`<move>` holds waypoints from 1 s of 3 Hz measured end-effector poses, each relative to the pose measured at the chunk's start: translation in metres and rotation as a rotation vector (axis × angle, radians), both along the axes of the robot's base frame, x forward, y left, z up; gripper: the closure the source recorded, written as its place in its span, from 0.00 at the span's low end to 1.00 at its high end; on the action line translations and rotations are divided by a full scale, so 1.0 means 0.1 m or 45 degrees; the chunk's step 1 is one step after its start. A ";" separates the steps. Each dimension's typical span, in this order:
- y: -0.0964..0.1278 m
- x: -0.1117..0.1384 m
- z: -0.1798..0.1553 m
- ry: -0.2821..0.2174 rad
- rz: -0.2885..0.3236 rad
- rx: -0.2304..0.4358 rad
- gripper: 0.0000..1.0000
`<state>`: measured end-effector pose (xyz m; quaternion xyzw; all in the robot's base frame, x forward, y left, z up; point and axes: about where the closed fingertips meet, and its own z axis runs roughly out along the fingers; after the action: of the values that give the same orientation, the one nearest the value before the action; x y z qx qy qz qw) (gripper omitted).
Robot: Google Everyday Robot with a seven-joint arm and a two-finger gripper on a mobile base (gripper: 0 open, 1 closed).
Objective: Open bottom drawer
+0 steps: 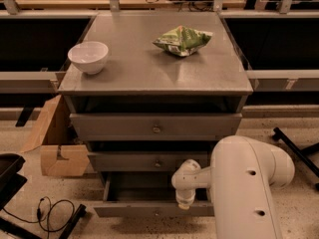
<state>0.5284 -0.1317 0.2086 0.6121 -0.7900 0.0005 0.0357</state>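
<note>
The grey cabinet has three drawers. The bottom drawer [149,210] is pulled out, showing its plain grey inside, with a small knob [157,213] on its slim front panel. The middle drawer [144,161] and top drawer [154,127] are pushed in. My gripper [185,200] hangs from the white arm [244,188] over the right part of the open bottom drawer, just behind its front panel.
A white bowl [88,57] and a green chip bag [182,39] sit on the cabinet top [149,68]. A cardboard box [57,143] stands left of the cabinet. A black cable [50,213] lies on the floor at left. A black leg [296,151] lies at right.
</note>
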 end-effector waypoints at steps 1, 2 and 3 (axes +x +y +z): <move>0.00 -0.11 0.00 0.036 -0.001 0.008 1.00; 0.00 -0.18 -0.01 0.066 0.000 0.014 1.00; 0.01 -0.28 -0.01 0.098 -0.001 0.021 1.00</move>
<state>0.5008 -0.1310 0.2072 0.6116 -0.7882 -0.0295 0.0611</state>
